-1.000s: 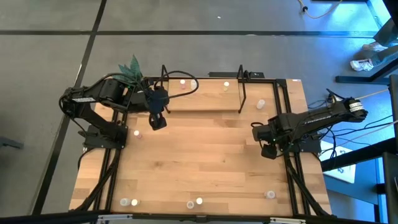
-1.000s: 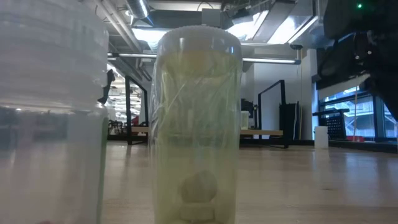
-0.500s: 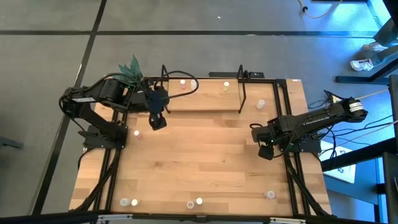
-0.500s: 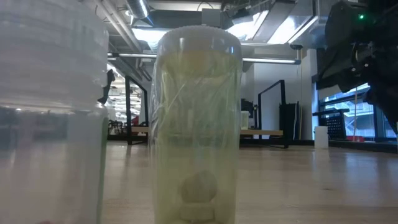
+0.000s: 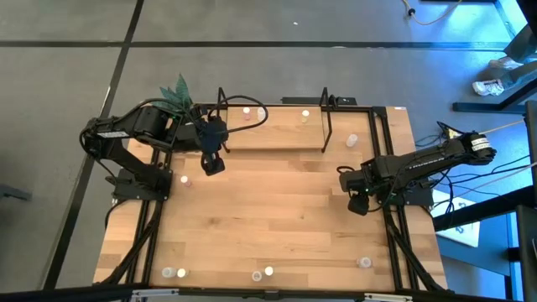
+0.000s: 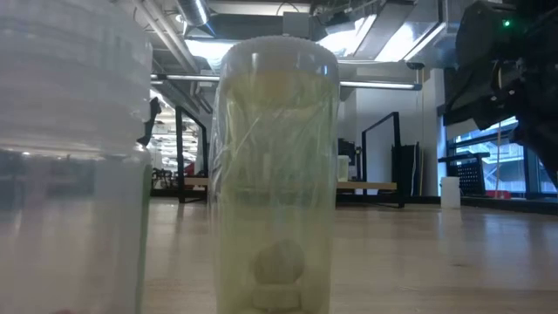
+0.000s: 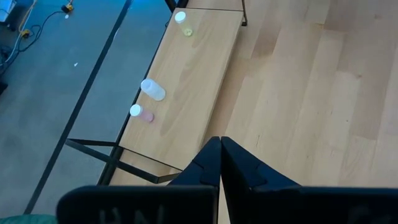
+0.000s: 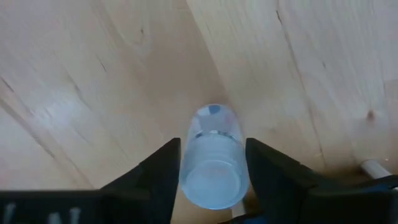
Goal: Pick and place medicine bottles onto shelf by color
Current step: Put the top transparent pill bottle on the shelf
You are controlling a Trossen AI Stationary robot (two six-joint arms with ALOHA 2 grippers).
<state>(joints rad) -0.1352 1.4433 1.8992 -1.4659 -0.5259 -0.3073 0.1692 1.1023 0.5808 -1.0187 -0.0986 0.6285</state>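
The left tool [image 5: 211, 165] hangs clenched and empty just beside the shelf [image 5: 277, 138]; ahead of it on the shelf board lie three small bottles: a pink one [image 7: 142, 112], a white one [image 7: 153, 89] and a yellow-green one [image 7: 182, 22]. The right tool [image 8: 212, 163] sits low over the tabletop [image 5: 268, 218], its fingers [image 8: 160, 171] close on either side of a whitish bottle [image 8: 212, 165]; whether they grip it I cannot tell.
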